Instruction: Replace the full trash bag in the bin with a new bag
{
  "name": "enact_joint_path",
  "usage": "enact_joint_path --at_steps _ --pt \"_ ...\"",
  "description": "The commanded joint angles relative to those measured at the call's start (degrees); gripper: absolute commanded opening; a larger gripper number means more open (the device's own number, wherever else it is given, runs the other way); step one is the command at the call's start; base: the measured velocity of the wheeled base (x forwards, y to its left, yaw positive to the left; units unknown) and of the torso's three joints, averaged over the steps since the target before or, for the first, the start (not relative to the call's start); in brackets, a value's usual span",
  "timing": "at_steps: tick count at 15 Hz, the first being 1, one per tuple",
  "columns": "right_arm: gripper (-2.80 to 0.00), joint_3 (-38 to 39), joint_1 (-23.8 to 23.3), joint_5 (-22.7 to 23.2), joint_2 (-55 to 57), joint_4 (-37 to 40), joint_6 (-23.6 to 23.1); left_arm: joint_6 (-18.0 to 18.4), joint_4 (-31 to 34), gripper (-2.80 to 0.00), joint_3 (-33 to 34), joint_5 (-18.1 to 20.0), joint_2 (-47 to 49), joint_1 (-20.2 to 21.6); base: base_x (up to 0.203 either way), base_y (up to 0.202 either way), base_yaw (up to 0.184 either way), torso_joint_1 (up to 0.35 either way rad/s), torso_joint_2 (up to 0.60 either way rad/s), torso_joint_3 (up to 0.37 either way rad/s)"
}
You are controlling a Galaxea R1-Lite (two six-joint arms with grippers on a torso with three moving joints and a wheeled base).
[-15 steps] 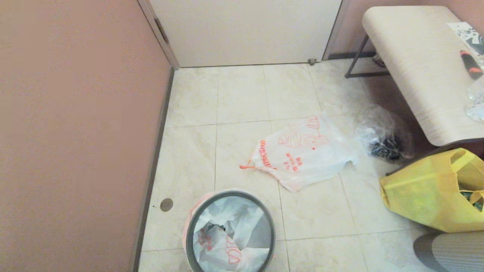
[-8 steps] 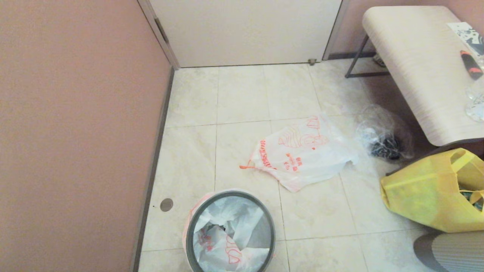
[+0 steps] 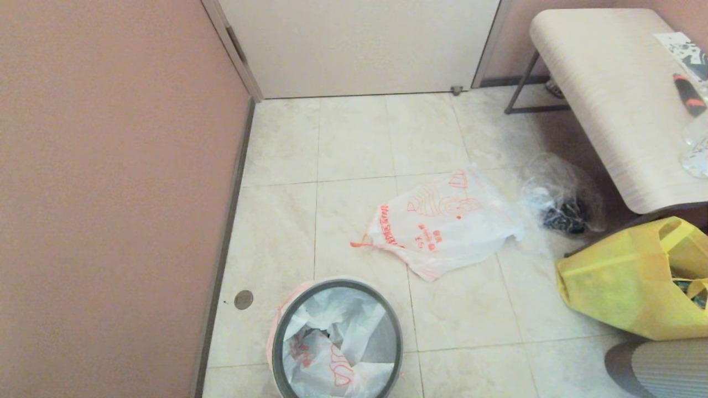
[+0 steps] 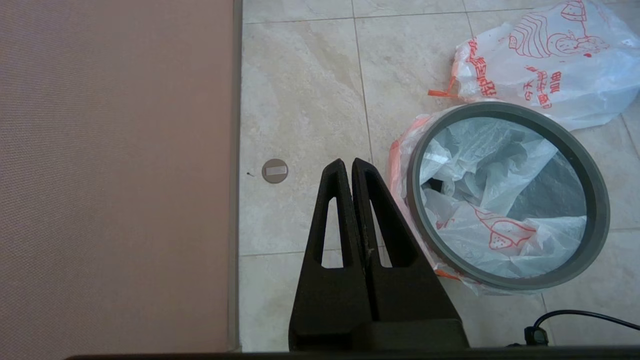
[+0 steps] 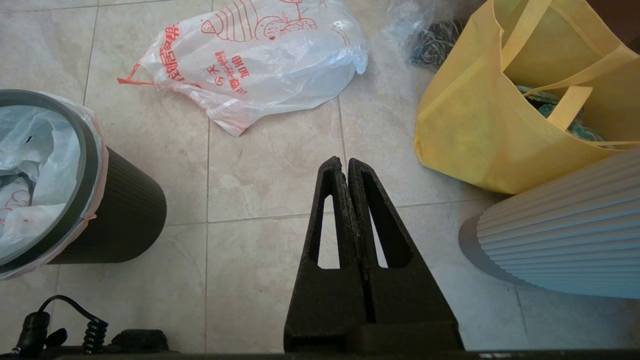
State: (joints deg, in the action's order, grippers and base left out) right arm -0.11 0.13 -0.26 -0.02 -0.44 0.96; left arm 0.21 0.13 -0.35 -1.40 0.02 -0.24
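Left gripper and right gripper, wrist views only, fingers together, bin apparently lined

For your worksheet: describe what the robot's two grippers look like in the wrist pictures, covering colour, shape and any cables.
The left gripper and the right gripper look alike: matt black, with two long fingers that taper to narrow tips, each pierced by a slim triangular opening, rising from a broad black base. A thin black cable shows beside the left one; a coiled black cable lies near the right one.

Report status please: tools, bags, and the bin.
Left tool shut, empty, beside the bin. Right tool shut, empty, over bare floor. Full trash bag in the bin; new bag on floor. Nothing blocking.
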Motion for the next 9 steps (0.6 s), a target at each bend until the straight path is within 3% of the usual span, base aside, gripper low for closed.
enact_joint_path --at_steps 1,9 --pt "-2.8 -0.04 0.04 0.0 0.11 0.0 0.0 -0.02 -0.05 -2.8 0.01 -0.07 0.06 0.02 0.0 0.0 0.0 0.0 0.0 0.0" --pt "-2.8 0.02 0.04 0.0 0.11 -0.18 -0.08 -0.03 -0.05 -2.8 0.09 -0.02 0.06 -0.02 0.0 0.0 0.0 0.0 0.0 0.0"
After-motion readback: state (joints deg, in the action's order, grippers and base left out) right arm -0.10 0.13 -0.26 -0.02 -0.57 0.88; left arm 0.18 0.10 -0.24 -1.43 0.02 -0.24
